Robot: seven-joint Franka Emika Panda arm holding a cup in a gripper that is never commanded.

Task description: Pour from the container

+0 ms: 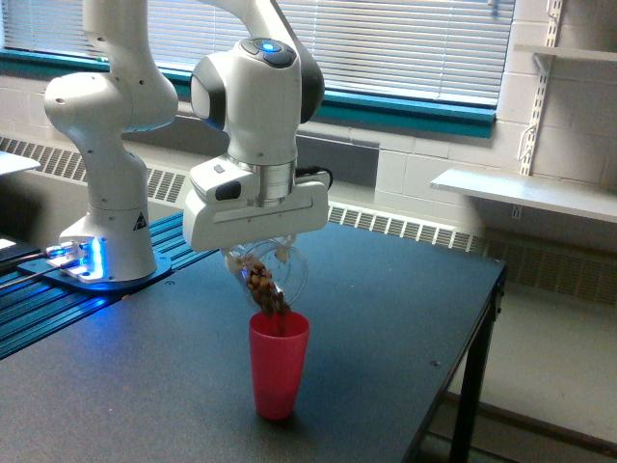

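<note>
Jaws grip tipped tumbler (267, 273) — brown bits above pink cup (279, 364)

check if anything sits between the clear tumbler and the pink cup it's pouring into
Nothing visible does. The hand holds the clear tumbler tipped right above the pink cup, and only the brown bits sliding out span the short gap to its open mouth.

A dark table (386, 289) carries an upright pink cup (279, 364) near its front.
</note>
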